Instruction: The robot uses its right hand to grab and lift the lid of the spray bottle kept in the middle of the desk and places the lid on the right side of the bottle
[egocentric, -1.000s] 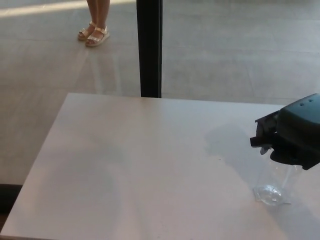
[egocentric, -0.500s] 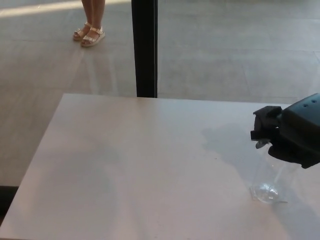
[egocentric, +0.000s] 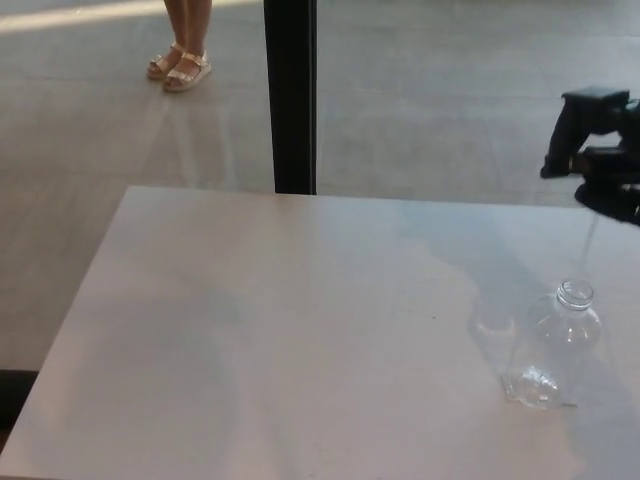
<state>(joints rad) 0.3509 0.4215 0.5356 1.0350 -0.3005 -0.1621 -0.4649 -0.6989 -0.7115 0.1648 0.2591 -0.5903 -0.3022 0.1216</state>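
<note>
I have the right hand (egocentric: 600, 150) raised at the right edge of the view, well above the bottle (egocentric: 555, 345). It is clenched on the lid (egocentric: 590, 105), the dark spray head, with a thin tube (egocentric: 590, 238) trailing down from it toward the bottle. The bottle stands upright on the desk (egocentric: 280, 330), near the front right, its neck open and bare. The left hand is out of view.

As I judge it, the lift is done and the placing is in hand. To do it well I would keep the grip firm and raise a little more until the tube end clears the neck, or it may drag the light, empty bottle over. Then I would carry the lid rightward and lower it onto bare desk beside the bottle, apart from it. The desk's right side runs out of view, so I cannot tell how much room there is.

Count: one bottle, one lid, one tube, one desk, one hand showing. Beyond the desk stand one dark post (egocentric: 290, 95) and one person's two sandalled feet (egocentric: 178, 70).
</note>
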